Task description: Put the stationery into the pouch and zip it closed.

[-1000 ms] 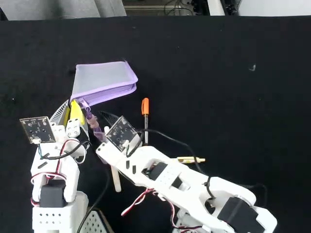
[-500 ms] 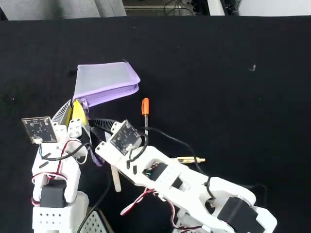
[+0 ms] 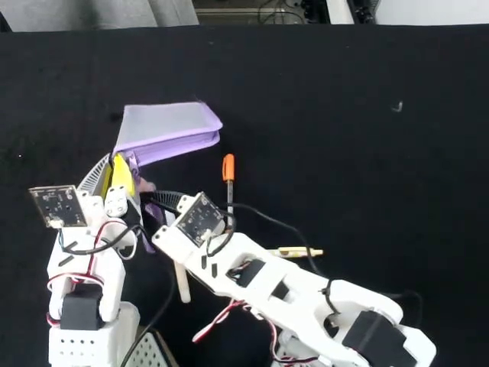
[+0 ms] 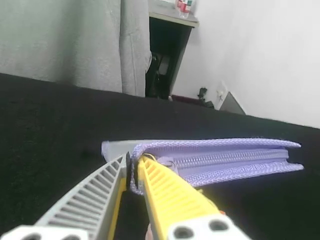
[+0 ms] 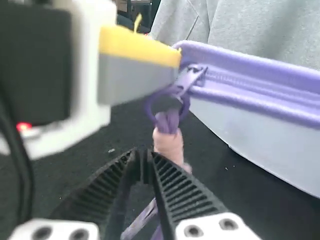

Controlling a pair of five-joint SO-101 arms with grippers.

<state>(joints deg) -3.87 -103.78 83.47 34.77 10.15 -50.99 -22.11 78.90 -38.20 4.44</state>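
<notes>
You're looking at what seems a lab or office workroom: a black-covered table, a grey curtain behind it, a bare white wall, and cables tangled past the far edge.

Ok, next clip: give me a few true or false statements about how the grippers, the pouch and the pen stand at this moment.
1. The left gripper is clamped on a corner of the pouch. True.
2. The orange-capped pen is inside the pouch. False: it lies on the table beside the pouch.
3. The right gripper is shut on the zipper cord. False: it is shut on nothing.
4. The right gripper holds the pen. False: the pen lies free, and no gripper touches it.
5. The table is covered in white. False: its cover is black.
</notes>
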